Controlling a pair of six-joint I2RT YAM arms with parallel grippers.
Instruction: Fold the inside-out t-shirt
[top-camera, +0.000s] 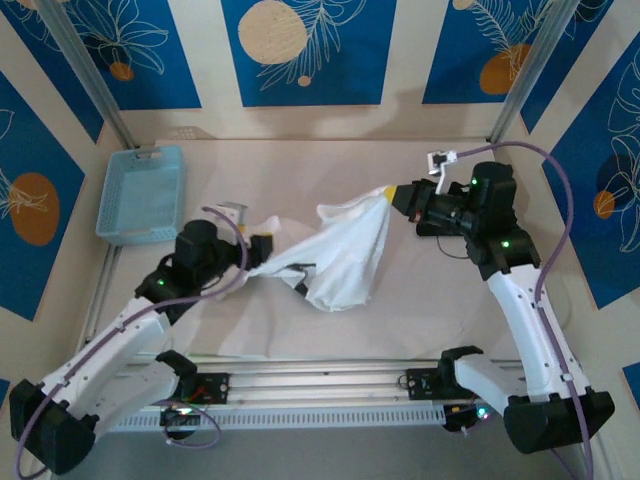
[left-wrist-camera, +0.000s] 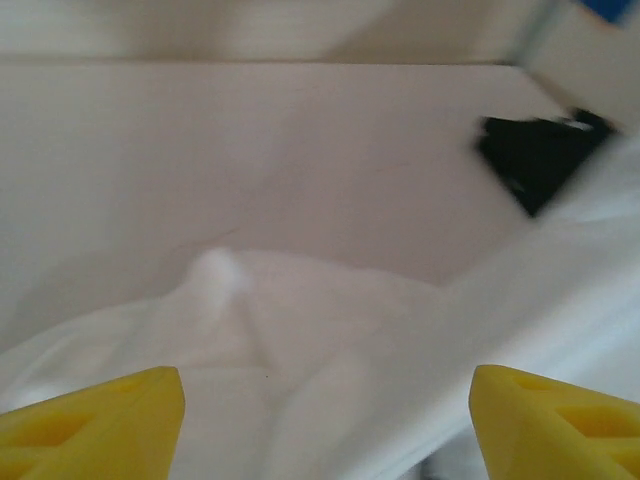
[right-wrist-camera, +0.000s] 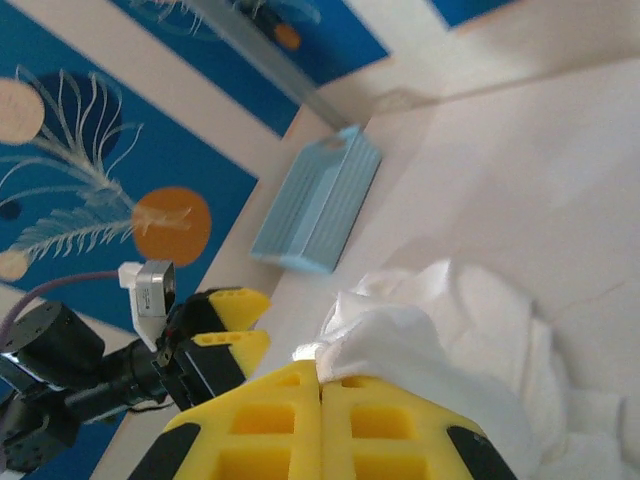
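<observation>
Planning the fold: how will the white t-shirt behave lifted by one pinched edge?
Likely floppy: the t-shirt sags in folds from the right gripper, shut on its edge. Probably light, since that small pinch lifts it. Pushed, it would likely bunch, as its crumpled part on the table suggests.

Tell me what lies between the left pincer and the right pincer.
The white t-shirt: bunched cloth runs from the right pincer, which is shut on one end of it, down to the open left pincer. The top view shows this.
</observation>
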